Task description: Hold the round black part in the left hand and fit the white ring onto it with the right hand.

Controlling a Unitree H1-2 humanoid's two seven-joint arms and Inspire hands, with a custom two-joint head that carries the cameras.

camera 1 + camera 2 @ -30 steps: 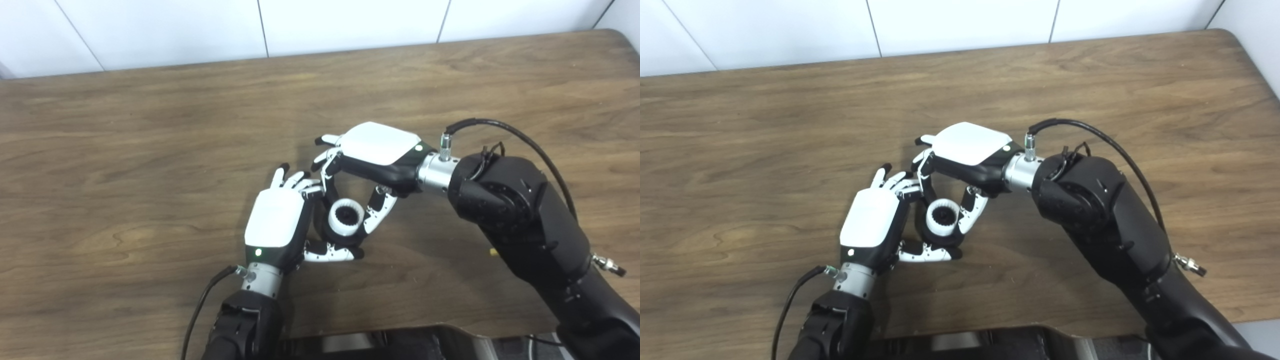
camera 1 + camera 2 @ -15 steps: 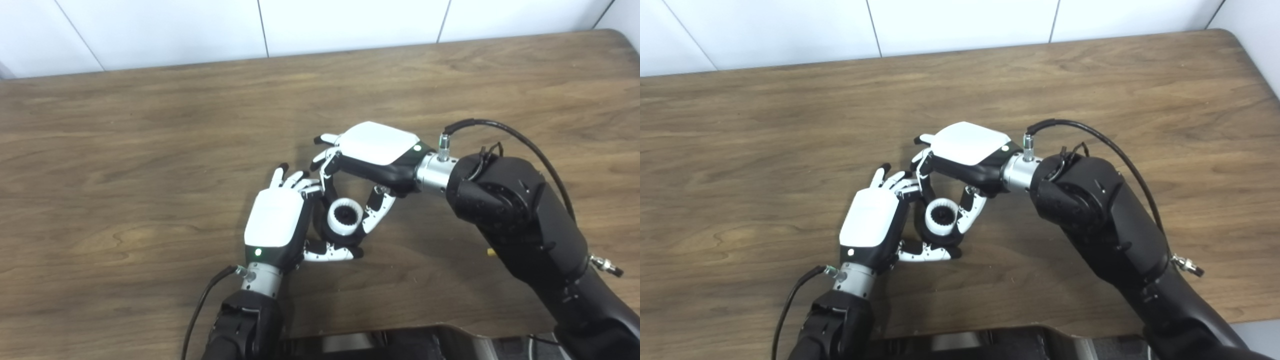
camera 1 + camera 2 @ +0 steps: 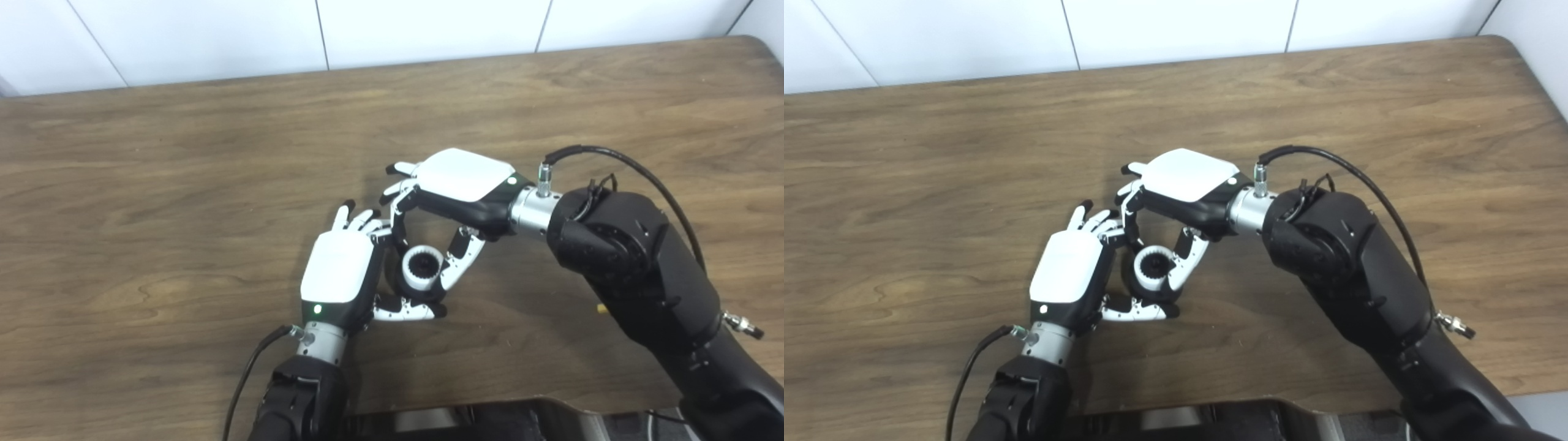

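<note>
The left hand [image 3: 339, 275] is curled around the round black part [image 3: 409, 293], cupping it between palm-side fingers and a thumb that lies just below it, low over the counter [image 3: 153, 202]. The white ring [image 3: 422, 273] sits on top of that part, its toothed inner bore facing up. The right hand [image 3: 456, 196] arches over from the far side, its fingers and thumb pinching the ring from either flank. Against half a second ago, the ring and the right hand's fingertips have sunk slightly toward the left palm, and the right fingers have drawn in a little closer to the left hand's fingers; more of the black part shows beside the ring. That suggests the ring is being pressed down onto its seat rather than merely lined up. Whether it is fully home is hard to tell, since the fingers hide the joint between ring and part. The fit looks nearly finished; a last squeeze downward, then release by the right hand, seems to be what remains.
</note>
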